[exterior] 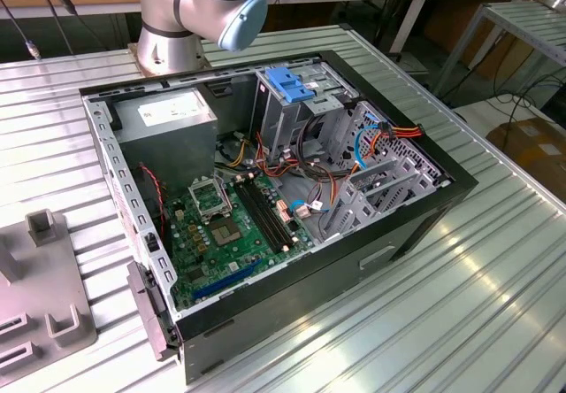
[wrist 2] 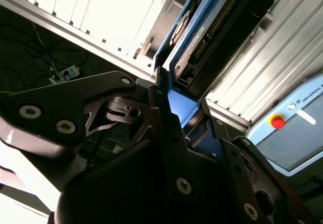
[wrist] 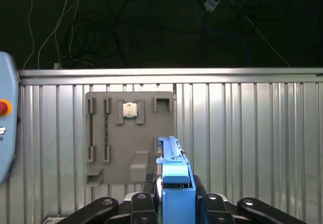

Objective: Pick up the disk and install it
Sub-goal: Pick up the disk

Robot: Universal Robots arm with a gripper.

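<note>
The disk (wrist: 174,176), a metal drive in a bright blue frame, stands edge-on between my gripper's (wrist: 174,201) black fingers, which are shut on it. Below it in the first wrist view lie the ribbed metal table and a grey fixture plate (wrist: 113,138). In the second wrist view the disk (wrist 2: 194,37) shows its connector side and blue frame, with the gripper (wrist 2: 179,115) clamped on its near end. The open computer case (exterior: 424,211) lies on the table in the exterior view, with a metal drive cage (exterior: 287,114) topped by a blue handle piece (exterior: 290,83).
The arm's base (exterior: 168,34) stands behind the case. A grey fixture plate (exterior: 44,313) lies at the exterior view's left. A small chip (wrist: 130,109) sits in the fixture plate. A teach pendant (wrist 2: 290,138) with a red button rests at the table's edge.
</note>
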